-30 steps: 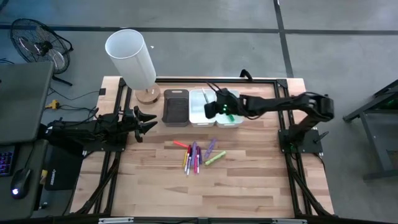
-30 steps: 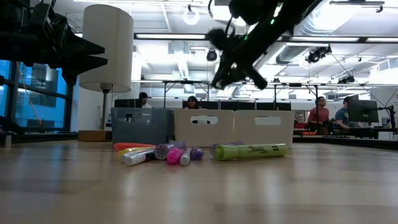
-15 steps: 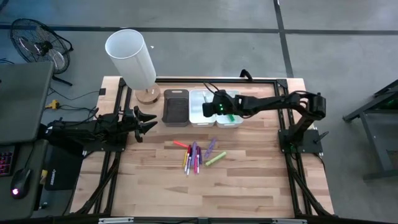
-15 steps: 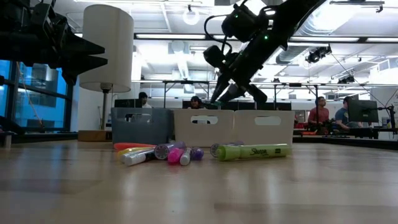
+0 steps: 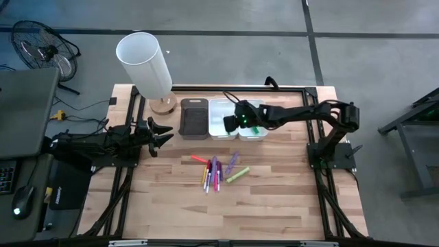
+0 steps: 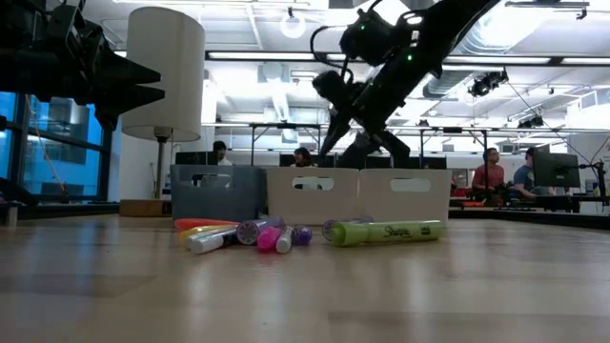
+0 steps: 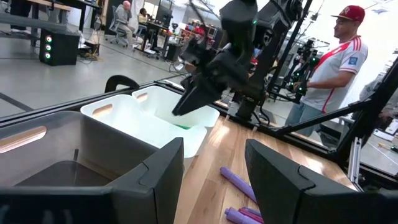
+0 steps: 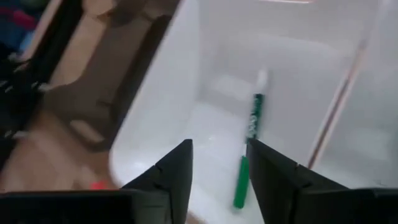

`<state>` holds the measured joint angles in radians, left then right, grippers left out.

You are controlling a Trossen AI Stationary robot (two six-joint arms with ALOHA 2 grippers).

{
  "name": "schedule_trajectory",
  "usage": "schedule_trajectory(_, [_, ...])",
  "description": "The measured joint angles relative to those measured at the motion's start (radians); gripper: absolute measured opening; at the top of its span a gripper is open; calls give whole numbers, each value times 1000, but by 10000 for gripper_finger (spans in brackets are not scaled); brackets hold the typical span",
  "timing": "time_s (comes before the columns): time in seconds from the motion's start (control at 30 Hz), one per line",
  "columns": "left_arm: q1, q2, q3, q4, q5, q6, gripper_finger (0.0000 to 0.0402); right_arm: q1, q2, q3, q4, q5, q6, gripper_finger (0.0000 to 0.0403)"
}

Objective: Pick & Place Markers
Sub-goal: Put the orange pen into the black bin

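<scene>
Several markers in red, yellow, pink and purple lie loose on the wooden table, with a green highlighter beside them. A green marker lies flat on the floor of a white bin. My right gripper hovers open just above that bin, slanting down, with nothing between its fingers. My left gripper waits open at the table's left edge, pointing level toward the bins.
A dark bin stands left of the white bin, and a second white bin stands to its right. A white cylinder lamp is at the far left corner. The table's near half is bare wood. People stand in the room behind.
My right gripper has sunk a little over the white bins and tipped further down. Its fingers have spread apart. The loose markers on the table have stayed where they were.
</scene>
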<state>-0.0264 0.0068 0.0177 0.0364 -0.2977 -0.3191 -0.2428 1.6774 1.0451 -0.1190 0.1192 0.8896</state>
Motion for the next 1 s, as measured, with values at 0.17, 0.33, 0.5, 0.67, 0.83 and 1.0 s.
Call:
schedule_trajectory(0.17, [0,0,0,0,0,0,170,33,-78,-2,-42,-39,-106,144])
schedule_trajectory(0.33, [0,0,0,0,0,0,170,108,-215,-127,9,-42,-193,133])
schedule_trajectory(0.5, [0,0,0,0,0,0,170,209,-407,-337,119,6,-192,123])
schedule_trajectory(0.67, [0,0,0,0,-1,0,170,296,-619,-491,145,2,-217,116])
schedule_trajectory(0.83, [0,0,0,0,-1,0,170,355,-841,-615,146,34,-240,110])
schedule_trajectory(1.0, [0,0,0,0,-1,0,170,370,-990,-659,119,30,-314,106])
